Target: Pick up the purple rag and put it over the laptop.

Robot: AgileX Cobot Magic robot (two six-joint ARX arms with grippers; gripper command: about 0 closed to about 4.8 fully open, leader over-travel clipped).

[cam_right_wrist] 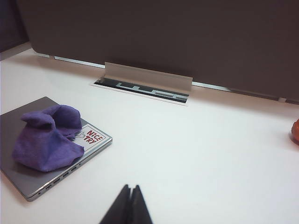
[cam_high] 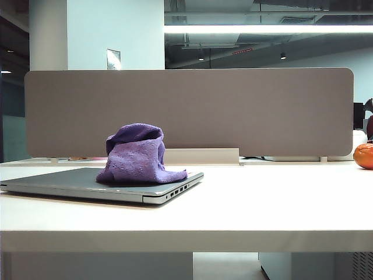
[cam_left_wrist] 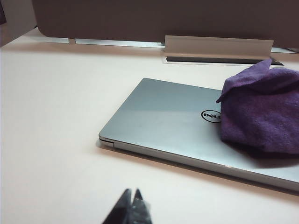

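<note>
The purple rag (cam_high: 139,156) lies bunched in a heap on the lid of the closed silver laptop (cam_high: 70,182), toward its right end. The left wrist view shows the rag (cam_left_wrist: 261,112) beside the round logo on the laptop (cam_left_wrist: 159,112). In the right wrist view the rag (cam_right_wrist: 46,137) covers part of the laptop (cam_right_wrist: 28,179) next to a sticker. My left gripper (cam_left_wrist: 131,191) is shut and empty over bare table, short of the laptop's near edge. My right gripper (cam_right_wrist: 130,187) is shut and empty over the table, well clear of the laptop. Neither gripper shows in the exterior view.
A grey partition panel (cam_high: 192,111) stands along the back of the white table (cam_high: 262,204). A cable slot with a raised flap (cam_right_wrist: 145,86) sits in the table before it. An orange fruit (cam_high: 364,156) rests at the far right.
</note>
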